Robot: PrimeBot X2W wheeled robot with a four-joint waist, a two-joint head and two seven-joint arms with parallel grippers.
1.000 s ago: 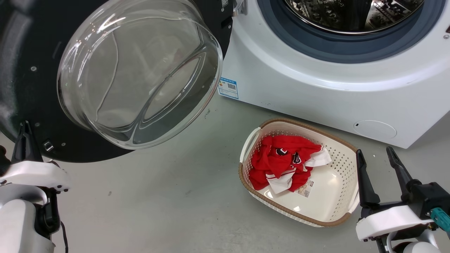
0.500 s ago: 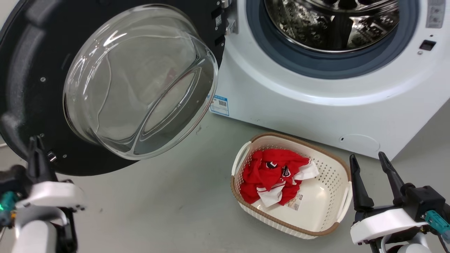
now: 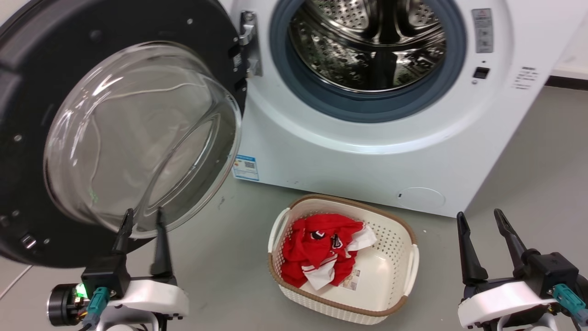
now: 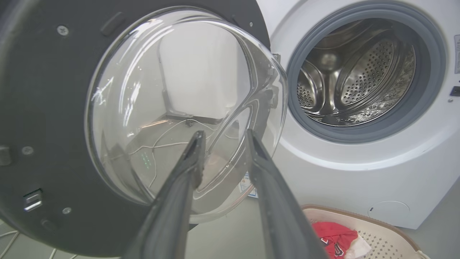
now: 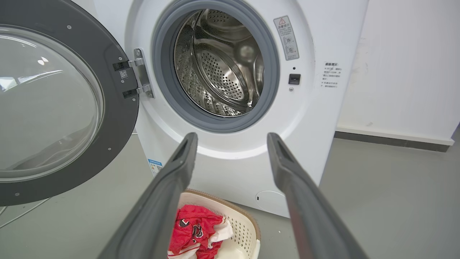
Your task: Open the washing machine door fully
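Observation:
The washing machine door (image 3: 27, 69) stands swung out to the left of the white machine (image 3: 367, 161), hanging from its hinge (image 3: 248, 43). Its inner side faces me, with the clear glass bowl (image 3: 138, 138) bulging out. My left gripper (image 3: 144, 214) is open, its fingers pointing up just in front of the bowl's lower edge and holding nothing. In the left wrist view the gripper (image 4: 224, 135) frames the bowl (image 4: 172, 108), apart from it. My right gripper (image 3: 478, 215) is open at the lower right, far from the door (image 5: 118, 108).
A white basket (image 3: 415, 257) with red and white clothes (image 3: 317, 243) sits on the grey floor before the machine. The steel drum (image 3: 367, 46) is open behind its blue-grey ring. A wall and dark skirting (image 5: 391, 142) run to the machine's right. A thin cable (image 5: 21, 214) lies under the door.
The head camera has tilted up and shifted, so more of the drum shows. My left gripper has moved from the door's lower left rim, by the latch, rightward to below the glass bowl.

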